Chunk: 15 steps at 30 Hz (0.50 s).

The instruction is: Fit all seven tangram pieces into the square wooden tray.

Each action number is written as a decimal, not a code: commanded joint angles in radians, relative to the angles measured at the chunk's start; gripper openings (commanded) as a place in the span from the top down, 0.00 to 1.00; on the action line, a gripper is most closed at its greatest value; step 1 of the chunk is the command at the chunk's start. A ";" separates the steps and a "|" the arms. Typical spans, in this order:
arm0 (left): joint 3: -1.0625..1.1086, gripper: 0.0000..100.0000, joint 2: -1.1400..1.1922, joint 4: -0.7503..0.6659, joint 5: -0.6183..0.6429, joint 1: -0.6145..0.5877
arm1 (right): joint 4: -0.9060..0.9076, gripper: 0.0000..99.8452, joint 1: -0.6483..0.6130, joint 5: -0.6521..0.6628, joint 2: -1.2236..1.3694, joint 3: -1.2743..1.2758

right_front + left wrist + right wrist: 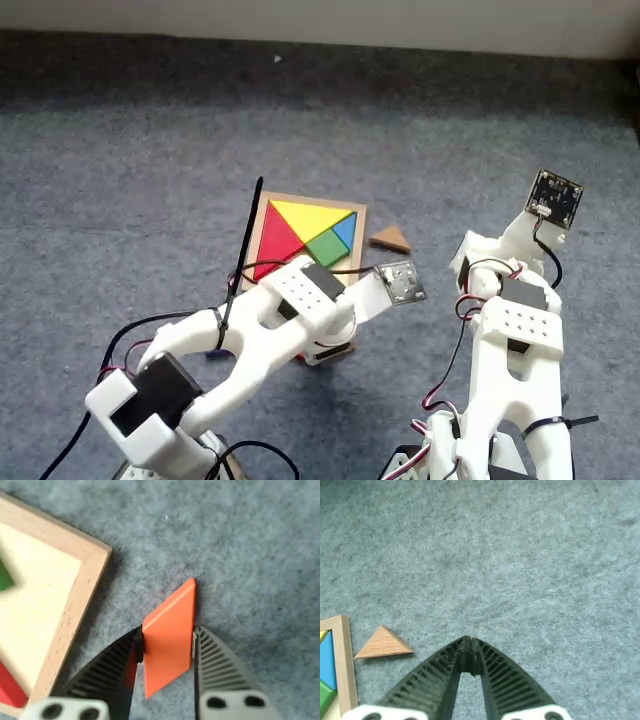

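Note:
The square wooden tray (362, 212) lies mid-table with yellow (310, 218), red (275, 245), green (327, 247) and blue (346, 231) pieces in it. My left arm (300, 300) covers its near part. In the left wrist view my left gripper (168, 634) is closing on an orange parallelogram piece (170, 630), just off the tray's corner (92, 562) on the carpet. A plain wooden triangle (390, 239) rests on the carpet right of the tray, and the wooden triangle (382, 644) lies beside the tray edge (345, 660). My right gripper (470, 644) is shut on nothing, over bare carpet.
Grey carpet covers the whole table. A black cable (245, 245) runs across the tray's left side. The right arm (510, 320) stands to the right of the triangle. Part of the tray floor (35, 610) is bare wood.

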 commanded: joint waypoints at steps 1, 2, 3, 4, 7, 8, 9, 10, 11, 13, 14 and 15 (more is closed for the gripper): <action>-0.047 0.96 -0.001 0.002 -0.009 -0.002 | -0.021 0.99 0.012 -0.003 -0.031 -0.008; -0.047 0.98 -0.002 0.003 -0.009 -0.002 | -0.021 0.99 0.012 -0.003 -0.031 -0.008; -0.047 0.99 -0.015 0.003 -0.009 -0.001 | -0.021 0.99 0.012 -0.003 -0.031 -0.008; -0.044 1.00 -0.035 0.003 -0.008 -0.001 | -0.021 0.99 0.012 -0.003 -0.031 -0.008; -0.038 1.00 -0.133 0.015 -0.006 -0.008 | -0.021 0.99 0.012 -0.003 -0.031 -0.008; -0.039 1.00 -0.171 0.035 -0.006 -0.010 | -0.021 0.99 0.012 -0.003 -0.031 -0.008; -0.041 1.00 -0.211 0.051 -0.006 -0.021 | -0.021 0.99 0.012 -0.003 -0.031 -0.008; -0.042 1.00 -0.252 0.057 -0.006 -0.035 | -0.021 0.99 0.012 -0.003 -0.031 -0.008; -0.044 1.00 -0.294 0.060 -0.006 -0.054 | -0.021 0.99 0.012 -0.003 -0.031 -0.008; -0.047 0.99 -0.363 0.060 -0.006 -0.117 | -0.021 0.99 0.012 -0.003 -0.031 -0.008; -0.047 0.99 -0.386 0.058 -0.009 -0.148 | -0.021 0.99 0.012 -0.003 -0.031 -0.007; -0.047 0.99 -0.397 0.054 -0.011 -0.180 | -0.021 0.99 0.012 -0.003 -0.031 -0.007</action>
